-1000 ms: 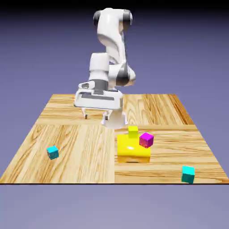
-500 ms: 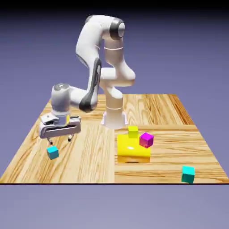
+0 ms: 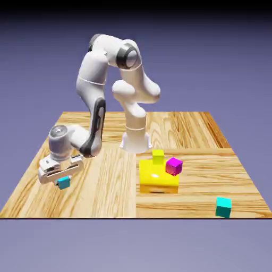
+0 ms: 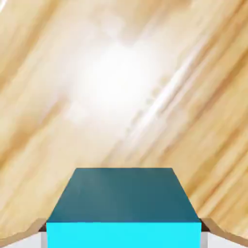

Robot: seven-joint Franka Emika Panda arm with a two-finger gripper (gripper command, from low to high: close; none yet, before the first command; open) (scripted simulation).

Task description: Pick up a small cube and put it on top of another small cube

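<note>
The small cube [image 3: 64, 184] is bluish-cyan and lies near the table's edge on the exterior view's left. My gripper [image 3: 61, 180] has come down over it and is shut on it, the hand covering the cube's top. In the hand view the cube [image 4: 123, 201] fills the bottom middle, large, and a grey fingertip [image 4: 42, 238] presses against each of its sides. The cube still looks to be at table level on the wood.
A big yellow block [image 3: 158, 177] sits mid-table with a small yellow cube [image 3: 158, 155] on top and a magenta cube [image 3: 173, 166] at its right edge. A greener teal cube [image 3: 223, 206] lies near the front right corner.
The arm swung from the table's middle to the exterior view's left and lowered over the cyan cube. The jaws, open before, have closed on it.
</note>
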